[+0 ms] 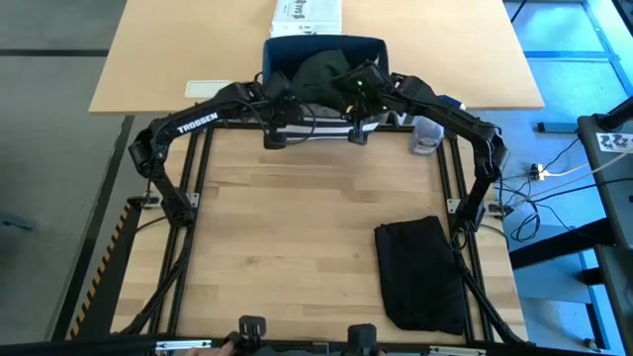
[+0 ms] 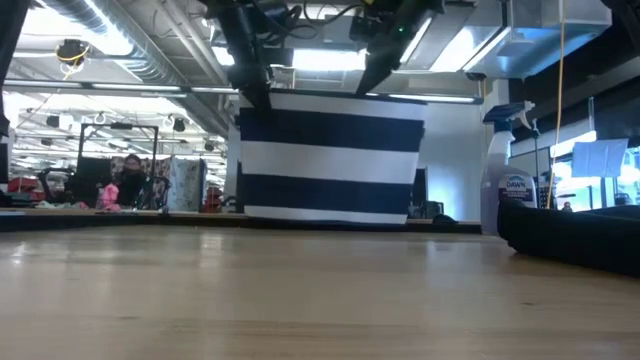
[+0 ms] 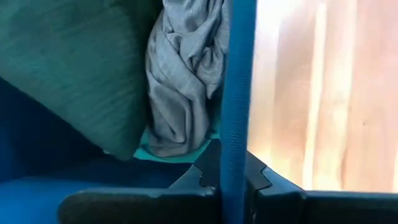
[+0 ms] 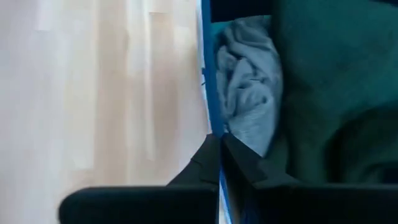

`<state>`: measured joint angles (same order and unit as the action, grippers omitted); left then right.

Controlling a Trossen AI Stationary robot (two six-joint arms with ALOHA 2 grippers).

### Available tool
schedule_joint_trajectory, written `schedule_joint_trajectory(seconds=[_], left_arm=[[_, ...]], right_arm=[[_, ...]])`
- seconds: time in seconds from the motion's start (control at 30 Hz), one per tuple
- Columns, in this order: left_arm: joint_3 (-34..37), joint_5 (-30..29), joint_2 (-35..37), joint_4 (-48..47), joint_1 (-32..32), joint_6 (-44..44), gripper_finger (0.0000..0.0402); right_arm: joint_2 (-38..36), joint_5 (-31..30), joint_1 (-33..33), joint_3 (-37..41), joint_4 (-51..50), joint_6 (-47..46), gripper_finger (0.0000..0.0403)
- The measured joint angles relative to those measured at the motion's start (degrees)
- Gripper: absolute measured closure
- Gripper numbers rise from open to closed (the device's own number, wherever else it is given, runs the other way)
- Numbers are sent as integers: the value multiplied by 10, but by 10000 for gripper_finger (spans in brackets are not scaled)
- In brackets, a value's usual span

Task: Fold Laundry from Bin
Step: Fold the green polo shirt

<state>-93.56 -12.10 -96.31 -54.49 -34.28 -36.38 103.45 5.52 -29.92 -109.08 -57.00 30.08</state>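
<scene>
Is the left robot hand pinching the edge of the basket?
Touching. In the left wrist view, the left gripper has both dark fingers shut on the blue rim of the bin, one on each side, with no gap.

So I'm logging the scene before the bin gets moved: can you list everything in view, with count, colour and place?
bin: one, dark navy with white stripes, far edge of the work table, its near rim pinched by both claws
laundry: several pieces in the bin, dark green, light grey, a bit of teal
folded garment: one, black, near right part of the table
white printed box: one, behind the bin
spray bottle: one, clear with white label, right of the bin
person: one, far in the room behind
left claw: shut on the bin's rim
right claw: shut on the bin's rim
</scene>
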Motion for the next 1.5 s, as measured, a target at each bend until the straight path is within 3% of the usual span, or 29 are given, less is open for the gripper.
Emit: schedule_joint_trajectory(seconds=[0.13,0.4,0.63,0.8,1.0,1.23,1.5], left_arm=[[0,24,0,-6,-1,-4,369],[0,11,12,3,6,-43,288],[0,-3,79,11,30,-47,241],[0,10,147,78,47,-51,235],[-1,111,163,180,-22,-73,234],[-1,228,99,244,-135,-22,234],[0,236,-8,312,-180,3,234]], right_arm=[[0,30,1,3,-1,2,370],[2,27,5,4,0,3,259],[3,36,8,-51,-16,2,195],[3,31,11,-124,-5,1,185],[5,-26,-31,-147,91,-18,199],[48,13,-133,-146,154,-76,209],[130,16,-175,-146,198,-84,208]])
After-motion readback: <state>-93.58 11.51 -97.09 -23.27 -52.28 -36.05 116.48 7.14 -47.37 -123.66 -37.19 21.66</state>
